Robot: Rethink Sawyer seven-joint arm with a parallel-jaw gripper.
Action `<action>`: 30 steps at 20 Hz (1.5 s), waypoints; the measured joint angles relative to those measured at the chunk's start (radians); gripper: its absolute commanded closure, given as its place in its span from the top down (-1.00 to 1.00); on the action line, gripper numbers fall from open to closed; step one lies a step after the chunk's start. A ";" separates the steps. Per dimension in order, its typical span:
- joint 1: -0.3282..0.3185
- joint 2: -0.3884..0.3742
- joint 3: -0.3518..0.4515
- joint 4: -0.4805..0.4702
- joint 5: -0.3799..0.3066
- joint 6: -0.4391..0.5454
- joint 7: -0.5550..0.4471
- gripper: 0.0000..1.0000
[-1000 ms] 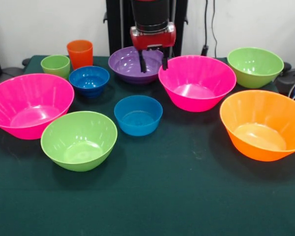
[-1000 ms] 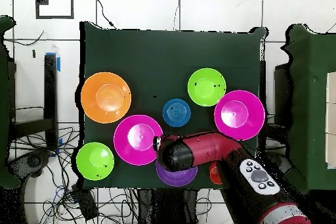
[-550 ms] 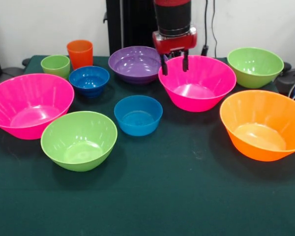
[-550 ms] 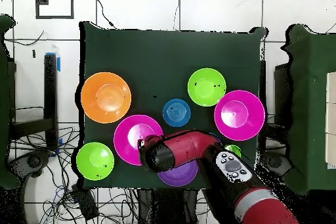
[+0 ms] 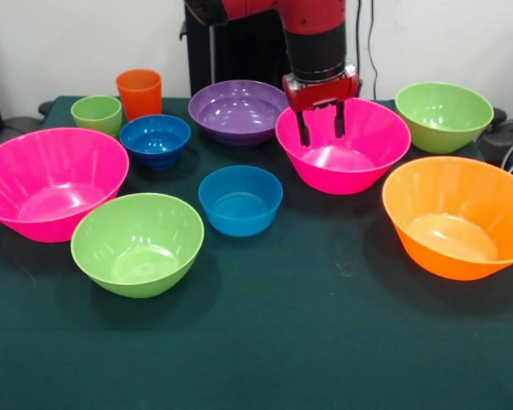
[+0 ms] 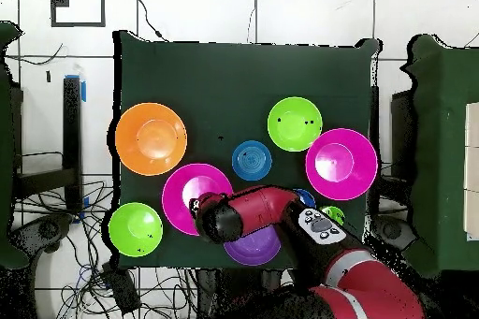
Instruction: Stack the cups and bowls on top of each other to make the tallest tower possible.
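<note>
Hovering over the far side of the middle pink bowl (image 5: 343, 143), upper centre of the front view, the gripper (image 5: 321, 126) with both dark fingers apart, a narrow-to-moderate gap between them, nothing held, tips hanging inside the bowl's mouth near its back wall. No tower anywhere yet: every bowl standing alone on the green table (image 5: 325, 342). Purple bowl (image 5: 235, 109) just to the left of the pink one, rims close. Green bowl (image 5: 444, 115) at upper right, orange bowl (image 5: 458, 226) at right, well apart from the fingers. Second pink bowl (image 5: 47, 181) at far left, another green bowl (image 5: 138, 243) below it at lower left, one blue bowl (image 5: 240, 199) at centre, the other blue bowl (image 5: 156, 139) behind it. Orange cup (image 5: 139, 92) and light-green cup (image 5: 97, 113) side by side at upper left. From overhead, arm body covering part of the pink bowl (image 6: 192, 198) and the upper part of the purple one (image 6: 254, 245). Risks, as a judgement: a pinch on the thin glossy rim likely to slip, or to tip the bowl on lifting; a descent slightly off could press the sloped wall and skid the bowl into the purple neighbour; a big bowl gripped at one edge apt to swing and clip the orange one at right.
</note>
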 measured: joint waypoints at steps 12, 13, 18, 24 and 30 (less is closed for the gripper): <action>-0.070 -0.007 0.014 -0.004 -0.007 0.019 0.000 1.00; -0.076 -0.015 0.017 -0.003 -0.006 0.026 0.000 1.00; -0.118 -0.084 0.045 0.004 0.001 0.084 0.000 1.00; -0.143 -0.143 0.073 0.004 0.006 0.144 0.000 1.00; -0.155 -0.165 0.100 0.005 0.006 0.161 0.000 1.00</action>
